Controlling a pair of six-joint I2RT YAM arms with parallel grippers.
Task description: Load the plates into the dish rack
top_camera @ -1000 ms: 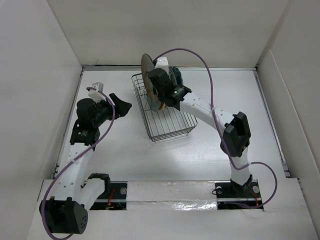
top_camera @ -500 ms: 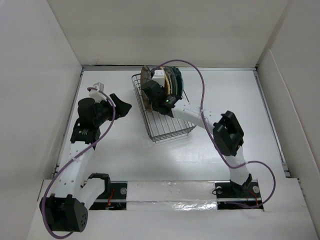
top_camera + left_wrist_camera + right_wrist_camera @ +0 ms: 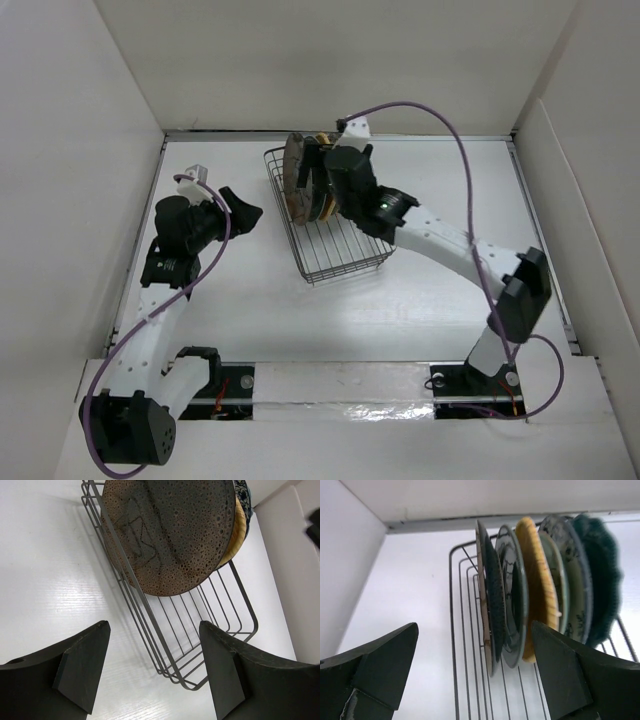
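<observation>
We're seeing the mixed round ceramic plates [image 3: 530,605] standing upright at the far end of the dark wire dish rack [image 3: 345,252]. Right gripper [image 3: 475,650] is facing them, left gripper [image 3: 154,630] is hovering beside the rack, both with jaws wide and empty. We're judging loading done; next, backing off clear.

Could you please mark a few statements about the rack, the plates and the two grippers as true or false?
1. The plates stand on edge in the dish rack. True.
2. The left gripper is shut on the brown plate. False: it is open and empty, apart from the rack.
3. The brown plate ends the row on the left arm's side. True.
4. Plates fill the rack's near end. False: they crowd its far end.
5. The right gripper is open. True.
</observation>
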